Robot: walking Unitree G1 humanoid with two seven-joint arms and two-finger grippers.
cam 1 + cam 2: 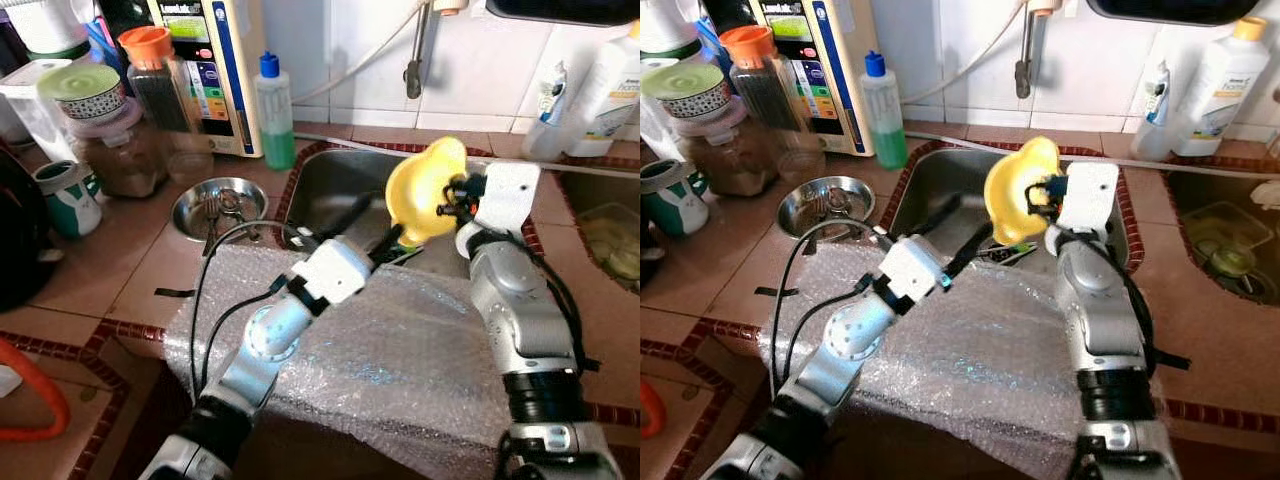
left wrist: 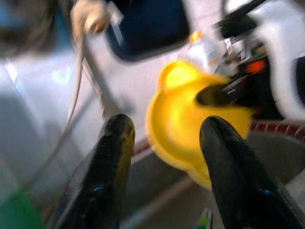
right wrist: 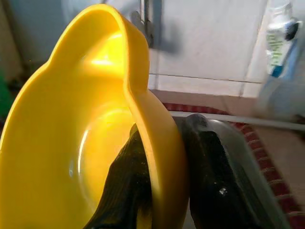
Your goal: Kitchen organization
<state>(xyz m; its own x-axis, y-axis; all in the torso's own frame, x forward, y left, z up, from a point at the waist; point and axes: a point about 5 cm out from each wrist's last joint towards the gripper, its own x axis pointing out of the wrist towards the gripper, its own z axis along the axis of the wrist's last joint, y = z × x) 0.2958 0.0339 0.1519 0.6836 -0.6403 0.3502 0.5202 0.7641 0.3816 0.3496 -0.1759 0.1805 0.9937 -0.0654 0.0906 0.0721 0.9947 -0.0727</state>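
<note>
Over sink, right gripper pinching yellow bowl

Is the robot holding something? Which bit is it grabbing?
Yes. The right gripper holds a yellow bowl by its rim, one finger inside and one outside, above the sink. The left gripper is open, holding nothing.

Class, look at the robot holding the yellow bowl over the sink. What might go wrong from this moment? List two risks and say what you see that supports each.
1. The right hand pinches only the rim of the yellow bowl, tilted on edge above the sink; a thin grip like that may slip and drop it.
2. The left hand, fingers open, reaches close beneath the bowl; a misjudged handover might knock it loose.
</note>
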